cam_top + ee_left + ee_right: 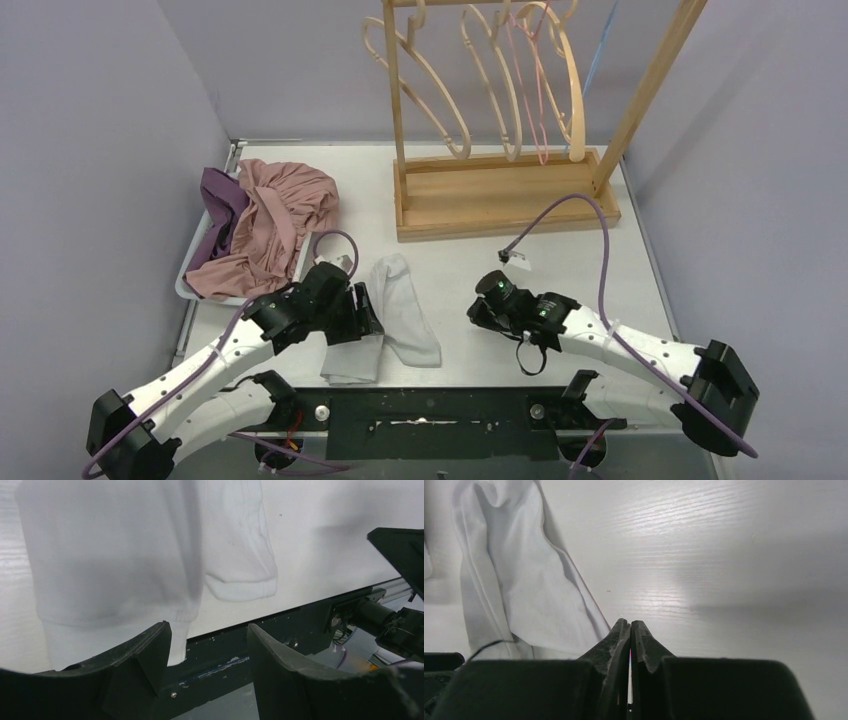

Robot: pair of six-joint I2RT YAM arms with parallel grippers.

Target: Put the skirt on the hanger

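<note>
The skirt, a crumpled white garment, lies on the table in front of the arms. Its ribbed hem reaches the table's near edge in the left wrist view. My left gripper hovers over its left side, open, nothing between the fingers; one fingertip overlaps the hem. My right gripper sits just right of the skirt, shut and holding nothing, its tips over bare table. Wooden hangers hang on the rack at the back.
A wooden rack with a tray base stands at the back centre, holding a thin pink hanger too. A grey tray at the left holds pink and purple clothes. A dark rail runs along the near edge.
</note>
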